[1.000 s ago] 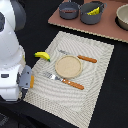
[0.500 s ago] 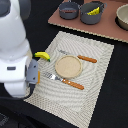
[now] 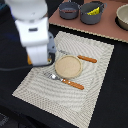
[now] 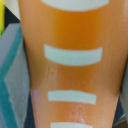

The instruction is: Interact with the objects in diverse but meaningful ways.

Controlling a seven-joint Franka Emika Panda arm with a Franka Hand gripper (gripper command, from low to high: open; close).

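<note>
the gripper is partly open, closed on a held thing, and the orange-brown bun with white stripes sits directly before its wrist camera.

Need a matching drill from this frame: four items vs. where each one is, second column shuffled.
1. cheese wedge
2. plate
3. fork
4. bun

A. between the fork and the knife
B. fills the wrist view, close up
C. inside a grey pot
D. flat on the striped mat, orange handle

Pairs: 1-C, 2-A, 3-D, 4-B
</note>
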